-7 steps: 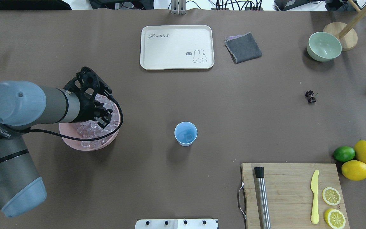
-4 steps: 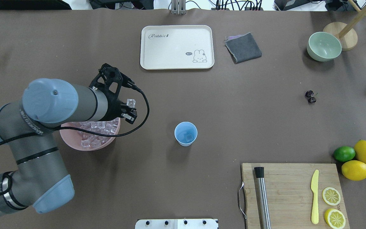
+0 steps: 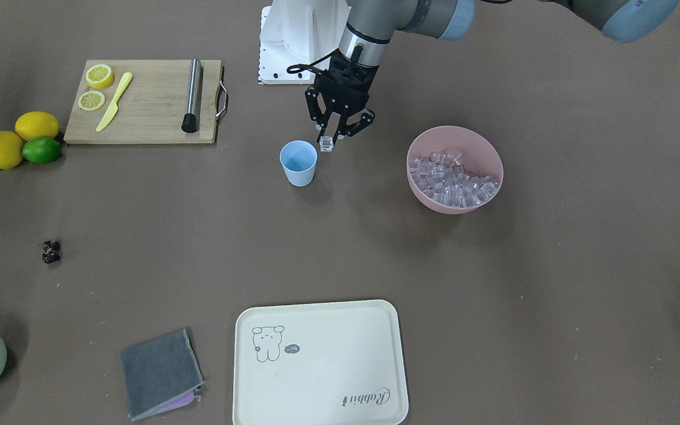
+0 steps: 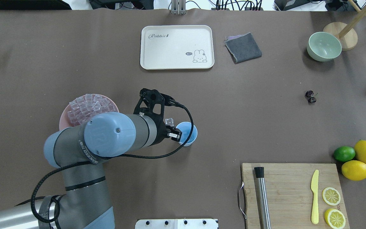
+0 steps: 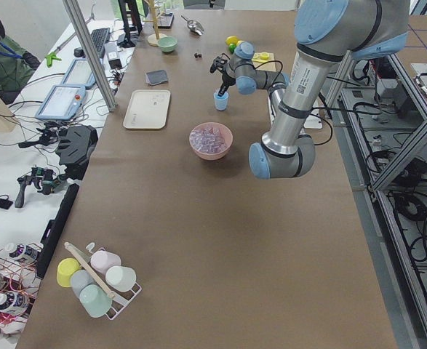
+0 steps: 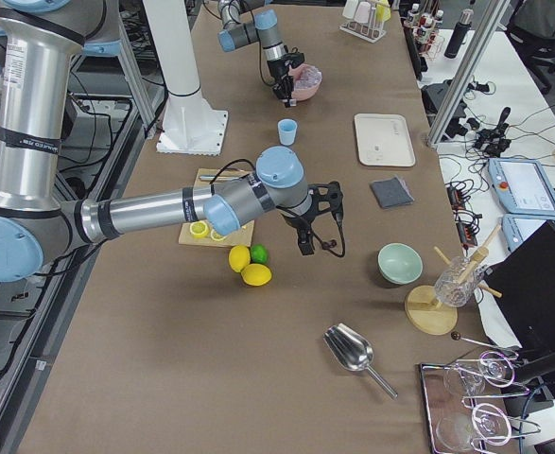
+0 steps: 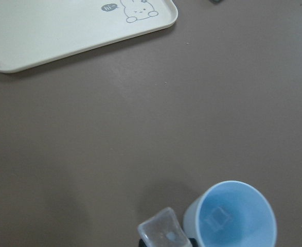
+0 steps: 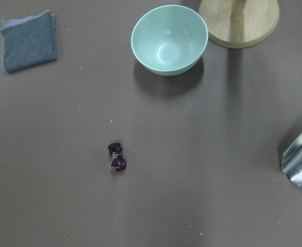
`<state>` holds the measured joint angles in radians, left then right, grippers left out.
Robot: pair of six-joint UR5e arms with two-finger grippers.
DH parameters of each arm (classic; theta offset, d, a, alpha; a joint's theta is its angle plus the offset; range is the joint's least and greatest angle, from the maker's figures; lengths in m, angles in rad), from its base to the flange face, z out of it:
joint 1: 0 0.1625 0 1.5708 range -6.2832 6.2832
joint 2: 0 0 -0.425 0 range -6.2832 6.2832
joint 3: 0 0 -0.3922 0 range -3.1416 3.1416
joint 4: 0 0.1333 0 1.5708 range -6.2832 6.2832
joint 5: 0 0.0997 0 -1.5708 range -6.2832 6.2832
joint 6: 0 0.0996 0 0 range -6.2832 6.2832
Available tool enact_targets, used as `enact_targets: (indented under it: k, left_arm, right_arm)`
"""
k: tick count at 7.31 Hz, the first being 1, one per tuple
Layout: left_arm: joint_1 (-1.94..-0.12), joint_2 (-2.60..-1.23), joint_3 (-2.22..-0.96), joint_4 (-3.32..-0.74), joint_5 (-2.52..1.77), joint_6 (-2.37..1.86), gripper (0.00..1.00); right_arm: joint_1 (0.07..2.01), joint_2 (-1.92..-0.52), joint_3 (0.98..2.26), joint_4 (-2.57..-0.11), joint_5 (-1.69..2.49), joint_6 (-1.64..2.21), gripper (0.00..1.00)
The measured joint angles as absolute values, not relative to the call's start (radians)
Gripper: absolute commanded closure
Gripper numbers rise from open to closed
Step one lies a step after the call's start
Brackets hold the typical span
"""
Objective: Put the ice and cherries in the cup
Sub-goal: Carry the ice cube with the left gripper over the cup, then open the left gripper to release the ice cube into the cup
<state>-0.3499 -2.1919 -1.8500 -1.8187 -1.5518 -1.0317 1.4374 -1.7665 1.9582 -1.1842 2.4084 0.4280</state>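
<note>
My left gripper point(image 3: 329, 139) is shut on one clear ice cube point(image 3: 326, 143), which hangs just beside the rim of the light-blue cup point(image 3: 298, 162), on the side toward the pink bowl. The overhead view shows this gripper point(image 4: 172, 127) at the cup's point(image 4: 188, 134) left edge. One ice cube point(image 7: 216, 218) lies inside the cup point(image 7: 233, 221). More ice point(image 3: 452, 176) fills the pink bowl point(image 3: 434, 203). The dark cherries point(image 4: 310, 96) lie on the table at the far right, and the right wrist view looks down on them point(image 8: 116, 157). My right gripper point(image 6: 305, 244) shows only in the exterior right view; it is open.
A cream tray point(image 4: 176, 47), a grey cloth point(image 4: 243, 47) and a pale green bowl point(image 4: 324, 46) sit along the far side. A cutting board point(image 4: 292, 194) with a metal rod, a yellow knife and lemon slices is near right, beside lemons and a lime point(image 4: 344, 153).
My left arm lifted an ice cube out of the pink bowl and carried it right, from the bowl to the cup's edge. Nothing else moved.
</note>
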Motion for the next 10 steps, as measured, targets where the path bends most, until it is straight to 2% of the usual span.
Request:
enact_targets:
  k: [3, 4, 5, 6, 10]
  left_arm:
    - [-0.307, -2.247, -1.814, -1.796, -1.490, -1.111, 1.00]
    - [-0.305, -2.250, -1.812, -1.795, -1.487, -1.121, 0.73]
    - [-0.304, -2.252, -1.812, -1.795, -1.486, -1.129, 0.53]
    - [-0.303, -2.253, -1.810, -1.795, -1.485, -1.133, 0.37]
    - [-0.304, -2.252, -1.809, -1.795, -1.483, -1.134, 0.23]
  right_arm:
    - [1.437, -1.766, 1.961, -1.184, 2.408, 0.428, 0.00]
    - [1.437, -1.766, 1.961, -1.184, 2.408, 0.428, 0.00]
    - [1.437, -1.766, 1.961, -1.184, 2.408, 0.428, 0.00]
    - [1.437, -1.766, 1.961, -1.184, 2.408, 0.428, 0.00]
    - [1.437, -1.765, 1.960, -1.184, 2.408, 0.428, 0.00]
